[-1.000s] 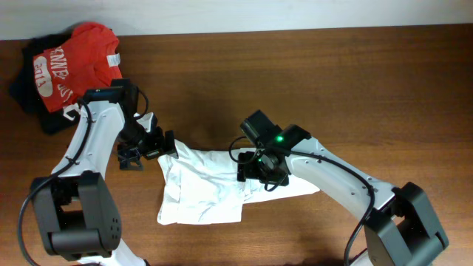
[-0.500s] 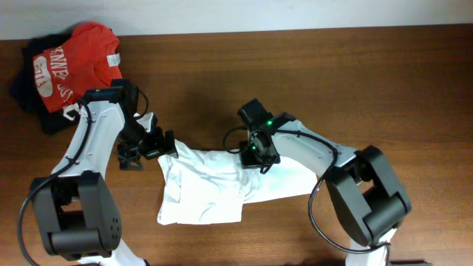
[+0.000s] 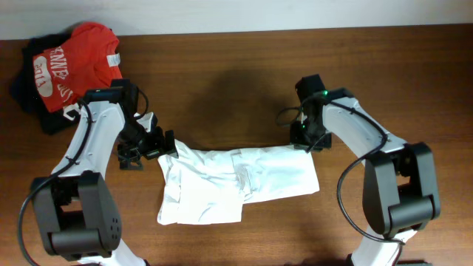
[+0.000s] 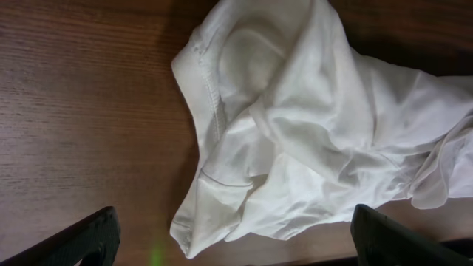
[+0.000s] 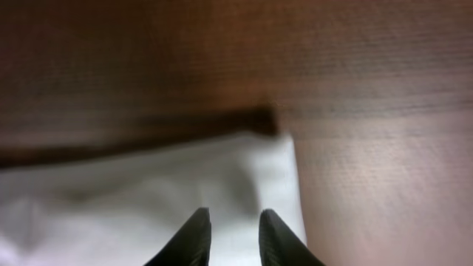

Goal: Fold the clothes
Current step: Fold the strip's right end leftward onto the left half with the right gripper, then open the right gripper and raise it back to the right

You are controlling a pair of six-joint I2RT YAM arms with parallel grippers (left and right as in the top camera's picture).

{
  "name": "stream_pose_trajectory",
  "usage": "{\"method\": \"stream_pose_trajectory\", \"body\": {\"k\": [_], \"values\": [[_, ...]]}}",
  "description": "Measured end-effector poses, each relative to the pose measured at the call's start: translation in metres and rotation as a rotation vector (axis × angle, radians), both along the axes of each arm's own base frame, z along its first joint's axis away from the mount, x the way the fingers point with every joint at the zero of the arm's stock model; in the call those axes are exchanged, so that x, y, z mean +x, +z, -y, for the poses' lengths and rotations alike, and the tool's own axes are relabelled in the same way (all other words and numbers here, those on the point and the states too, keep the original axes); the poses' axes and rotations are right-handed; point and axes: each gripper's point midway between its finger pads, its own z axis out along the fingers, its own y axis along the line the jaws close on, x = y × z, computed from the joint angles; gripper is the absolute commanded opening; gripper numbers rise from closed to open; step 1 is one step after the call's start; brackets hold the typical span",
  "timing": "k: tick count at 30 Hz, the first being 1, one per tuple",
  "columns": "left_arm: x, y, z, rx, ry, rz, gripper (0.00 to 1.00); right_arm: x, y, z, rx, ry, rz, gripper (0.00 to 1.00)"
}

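Note:
The white T-shirt (image 3: 244, 181) lies crumpled on the wooden table, stretched out to the right along its top edge. My left gripper (image 3: 164, 142) hovers wide open at the shirt's upper left corner. In the left wrist view its fingers (image 4: 92, 236) straddle a bunched corner of the shirt (image 4: 310, 125) without touching it. My right gripper (image 3: 307, 140) is at the shirt's upper right corner. The right wrist view is blurred: the right gripper (image 5: 230, 222) stands narrowly open over the white cloth (image 5: 148, 192), and no fold shows between its tips.
A red shirt with white lettering (image 3: 74, 63) lies on dark garments (image 3: 26, 92) at the table's back left corner. Bare brown tabletop (image 3: 222, 89) surrounds the white shirt.
My right gripper moved from the shirt's middle to the right, and its jaws now show a small gap. The left arm has not moved.

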Motion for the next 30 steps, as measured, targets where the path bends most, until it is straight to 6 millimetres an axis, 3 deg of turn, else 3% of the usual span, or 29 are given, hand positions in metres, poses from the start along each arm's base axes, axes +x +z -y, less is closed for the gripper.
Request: {"method": "stream_pose_trajectory", "body": {"k": [2,3,5,6,7,9,11,12,13,15,16,19,21,23,26,27,28,29,30], "values": [[0.0,0.0,0.0,0.0,0.0,0.0,0.99,-0.006,-0.018,0.002,0.002,-0.002,0.005,0.24],[0.0,0.0,0.0,0.0,0.0,0.0,0.99,-0.006,-0.02,0.002,0.004,-0.003,0.011,0.19],[0.0,0.0,0.0,0.0,0.0,0.0,0.99,-0.012,-0.017,0.009,-0.01,-0.016,-0.027,0.22],[0.0,0.0,0.0,0.0,0.0,-0.002,0.99,-0.024,-0.002,0.02,-0.03,-0.04,-0.112,0.25],[0.0,0.0,0.0,0.0,0.0,-0.001,0.99,-0.02,0.011,0.026,-0.037,-0.058,-0.126,0.26],[0.0,0.0,0.0,0.001,0.0,0.0,0.99,-0.003,0.073,0.045,-0.062,-0.103,-0.114,0.29],[0.0,0.0,0.0,0.0,0.0,-0.002,0.99,-0.021,0.116,0.05,-0.078,-0.094,-0.178,0.16],[0.0,0.0,0.0,0.0,0.0,-0.001,0.99,-0.031,0.122,0.049,-0.083,-0.079,-0.212,0.15],[0.0,0.0,0.0,0.0,0.0,-0.001,0.99,-0.047,0.119,0.043,-0.095,-0.044,-0.273,0.11],[0.0,-0.001,0.0,0.0,0.0,0.001,0.99,-0.054,0.109,0.032,-0.106,-0.003,-0.295,0.08],[0.0,-0.001,0.0,0.0,0.0,0.001,0.99,-0.063,0.09,0.02,-0.113,0.048,-0.32,0.04],[-0.001,-0.001,0.0,0.001,0.0,-0.002,0.99,-0.065,0.045,-0.004,-0.068,0.093,-0.29,0.04],[-0.001,-0.001,0.0,0.0,0.0,-0.002,0.99,-0.068,0.015,-0.008,-0.04,0.092,-0.267,0.08],[-0.001,-0.001,-0.001,0.007,-0.001,-0.005,0.99,-0.084,-0.016,-0.005,-0.037,0.084,-0.282,0.08],[-0.003,-0.001,-0.001,0.008,-0.001,-0.012,0.99,-0.088,-0.023,-0.004,-0.033,0.083,-0.28,0.09],[-0.003,-0.001,-0.001,0.007,-0.002,-0.013,0.99,-0.089,-0.022,-0.003,-0.034,0.081,-0.289,0.15],[-0.003,-0.001,-0.001,0.007,-0.002,-0.013,0.99,-0.09,-0.013,-0.001,-0.038,0.071,-0.313,0.44],[-0.002,-0.002,-0.002,0.01,-0.003,-0.006,0.99,-0.079,0.002,0.003,-0.03,0.052,-0.309,0.99],[0.0,-0.002,-0.002,0.011,-0.003,0.003,0.99,-0.068,0.02,0.008,-0.023,0.045,-0.306,0.99]]}}
